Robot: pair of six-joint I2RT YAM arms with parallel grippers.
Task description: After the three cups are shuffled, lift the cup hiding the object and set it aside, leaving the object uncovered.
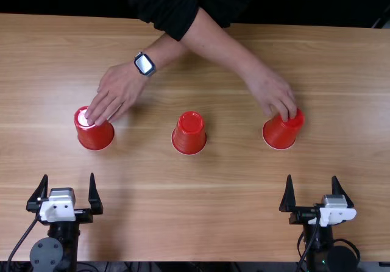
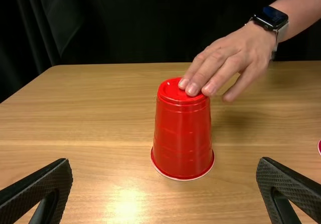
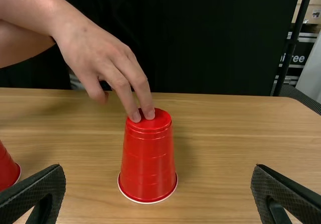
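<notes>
**Left end effector** [image 1: 67, 177]: released, both fingers [image 2: 40, 189] spread wide. It sits close to the near edge of the tabletop [image 1: 195, 223]. The left cup [image 1: 94, 128] stands ahead of it and slightly to its right, across a bare strip of wood.

**Right end effector** [image 1: 311, 178]: released likewise, fingers wide apart, by the same near edge. The right cup [image 1: 283, 130] stands ahead and slightly to its left, with open wood between them.

**Cups:** three, red, upside down, rims flat on the wood, in one row well apart from each other. The middle cup [image 1: 189, 133] stands ahead of both end effectors and between them, and no hand touches it. Which cup covers the object cannot be told.

**Person's hands:** the forearms cross, coming in over the far edge.
- The hand with the watch [image 1: 116, 92] rests its fingertips on the left cup's upturned base.
- The other hand [image 1: 274, 95] presses two fingertips on the right cup's base.

**Room:** bare wood lies in the gaps between the cups and beyond the row, up to the far edge at a dark backdrop.
</notes>
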